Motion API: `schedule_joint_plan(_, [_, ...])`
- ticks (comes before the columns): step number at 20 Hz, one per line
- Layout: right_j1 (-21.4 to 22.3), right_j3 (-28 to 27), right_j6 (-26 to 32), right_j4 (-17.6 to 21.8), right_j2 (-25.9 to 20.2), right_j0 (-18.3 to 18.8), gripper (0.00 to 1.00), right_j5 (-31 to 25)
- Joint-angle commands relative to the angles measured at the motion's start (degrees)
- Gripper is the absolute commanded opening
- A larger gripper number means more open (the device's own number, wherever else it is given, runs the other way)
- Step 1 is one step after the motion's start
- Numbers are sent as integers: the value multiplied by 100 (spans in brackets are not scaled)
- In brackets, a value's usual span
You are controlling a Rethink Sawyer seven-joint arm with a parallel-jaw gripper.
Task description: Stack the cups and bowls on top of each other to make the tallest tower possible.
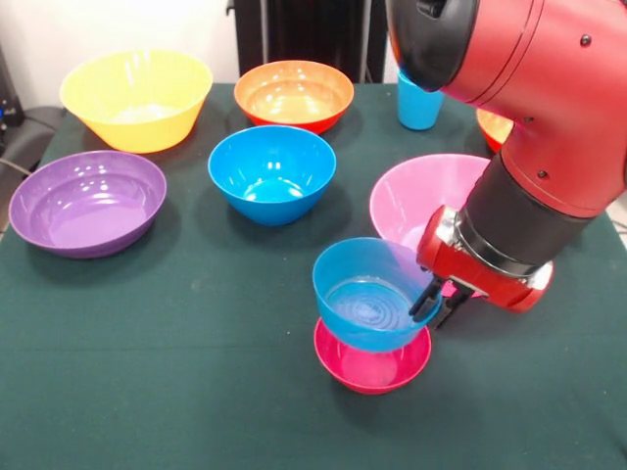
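Note:
My gripper [438, 304] hangs at the right rim of the small blue bowl [364, 294], its jaws closed over that rim. This bowl hangs, slightly tilted, just above the small magenta-red bowl [372, 367]; the two are not stacked yet. The medium blue bowl [272, 171] stands alone in the middle. The pink bowl [421, 196] sits just behind my gripper. The yellow bowl [137, 98], purple bowl [88, 201] and an orange-red bowl [294, 93] stand apart. The light blue cup [419, 103] is at the back. The red cup is out of view.
A second orange-red bowl [493, 127] shows only as a sliver behind my arm [549, 117], which covers the table's right side. The green cloth-covered table [176, 372] stretches in front and to the left of the small magenta-red bowl.

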State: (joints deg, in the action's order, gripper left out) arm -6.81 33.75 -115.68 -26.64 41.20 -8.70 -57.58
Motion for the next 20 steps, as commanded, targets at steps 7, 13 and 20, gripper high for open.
schedule_joint_plan(7, [-395, 197, -125, 387, -711, 130, 0, 499])
schedule_joint_plan(13, [-457, 36, -13, 328, -792, 205, 0, 501])
schedule_joint_plan(20, [-307, 141, -27, 252, -937, 145, 0, 443])
